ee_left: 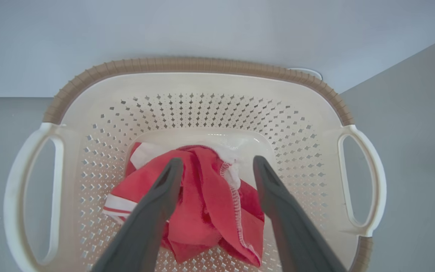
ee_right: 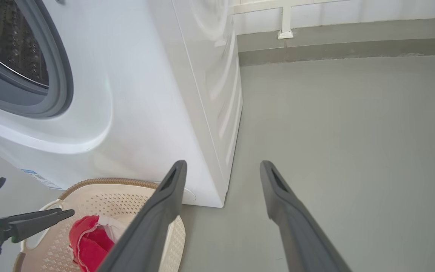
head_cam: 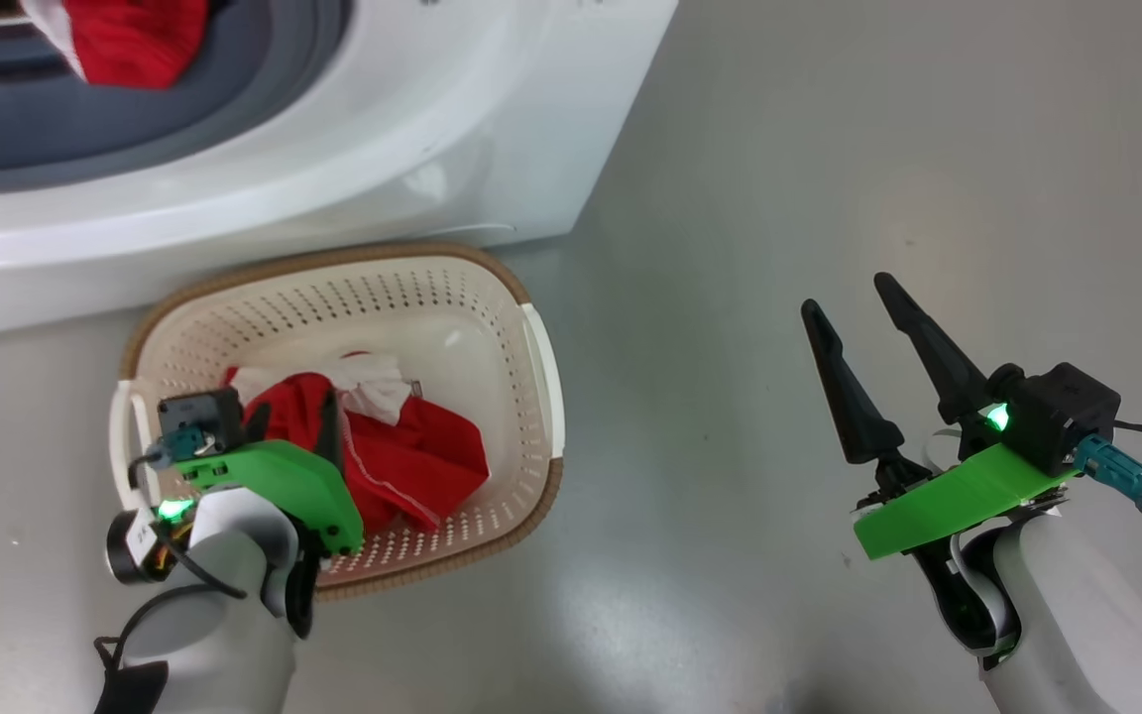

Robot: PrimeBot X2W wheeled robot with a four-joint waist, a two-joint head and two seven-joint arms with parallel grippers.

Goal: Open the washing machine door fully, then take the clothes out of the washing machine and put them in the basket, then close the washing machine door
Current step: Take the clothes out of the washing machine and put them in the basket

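1. The head view is catching a red garment [head_cam: 130, 40] lying at the mouth of the washing machine [head_cam: 452, 119]. The right wrist view is instead showing the steel drum [ee_right: 13, 41], the grey ring [ee_right: 60, 75] and a blue label [ee_right: 38, 177] low on the front.
2. The left wrist view is looking straight down into the basket [ee_left: 202, 66], which is standing on the floor [head_cam: 779, 149] just beside the machine. The clothes [ee_left: 206, 211] are lying crumpled on its bottom, red with white trim.
3. The left end effector [ee_left: 217, 166] is hanging above the basket with its fingers spread to either side of the clothes, clamping nothing. The fingers are not touching the fabric.
4. The right end effector [head_cam: 847, 297] is hovering over bare floor, well apart from the basket, with its fingers wide apart and holding nothing.
5. The frame edge is cropping the red garment at the drum opening, and the left arm is hiding the basket's near corner.
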